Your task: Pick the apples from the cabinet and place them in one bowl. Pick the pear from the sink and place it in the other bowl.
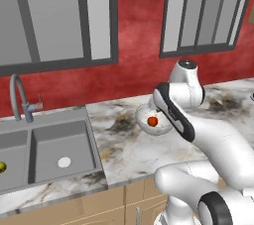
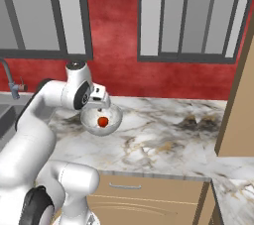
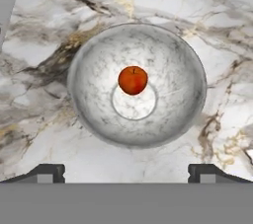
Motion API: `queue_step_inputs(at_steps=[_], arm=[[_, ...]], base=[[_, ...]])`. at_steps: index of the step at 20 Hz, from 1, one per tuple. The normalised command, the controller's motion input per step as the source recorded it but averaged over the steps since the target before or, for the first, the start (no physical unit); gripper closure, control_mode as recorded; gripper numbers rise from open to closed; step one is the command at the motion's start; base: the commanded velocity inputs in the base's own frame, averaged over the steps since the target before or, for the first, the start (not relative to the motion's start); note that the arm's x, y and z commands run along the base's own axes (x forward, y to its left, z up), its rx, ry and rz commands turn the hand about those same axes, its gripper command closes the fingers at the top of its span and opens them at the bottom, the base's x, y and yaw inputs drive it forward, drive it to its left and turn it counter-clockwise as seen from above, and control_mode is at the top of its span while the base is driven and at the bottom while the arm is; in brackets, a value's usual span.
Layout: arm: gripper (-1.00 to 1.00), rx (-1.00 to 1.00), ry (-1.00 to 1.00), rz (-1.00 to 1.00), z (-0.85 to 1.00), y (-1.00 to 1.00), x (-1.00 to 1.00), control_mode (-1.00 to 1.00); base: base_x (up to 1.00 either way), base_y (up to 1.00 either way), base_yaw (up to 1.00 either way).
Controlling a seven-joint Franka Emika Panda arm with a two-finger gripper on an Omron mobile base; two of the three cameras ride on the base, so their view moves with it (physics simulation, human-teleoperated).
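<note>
My two-finger gripper hung above the round, frosted, speckled grey-white bowl on the veined marble counter, jaws spread wide with nothing between them. One small glossy red apple lay inside that bowl, at the edge of its pale centre ring. A small yellow-green pear sat in the left basin of the grey metal sink.

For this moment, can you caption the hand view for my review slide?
Open gripper above a frosted bowl holding one red apple on the marble counter.
</note>
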Motion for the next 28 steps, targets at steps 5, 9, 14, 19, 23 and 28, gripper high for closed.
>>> queue_step_inputs(at_steps=[5, 9, 14, 19, 23, 28], arm=[[-1.0, 0.0, 0.04, 0.0, 0.71, 0.0, -0.54, -1.0], [-1.0, 0.0, 0.12, 0.0, 0.62, 0.0, -0.53, -1.0], [-1.0, 0.0, 0.11, 0.0, 0.3, 0.0, -0.6, -1.0], [-1.0, -0.01, 0.01, 0.0, -0.09, 0.0, -0.37, -1.0], [-1.0, -0.03, 0.0, 0.0, -0.13, 0.0, -0.31, -1.0], [-1.0, 0.0, 0.0, 0.0, 0.0, 0.0, 0.0, -1.0]], base=[[0.0, 0.0, 0.0], [0.0, 0.0, 0.0], [0.0, 0.0, 0.0], [0.0, 0.0, 0.0], [0.0, 0.0, 0.0], [0.0, 0.0, 0.0]])
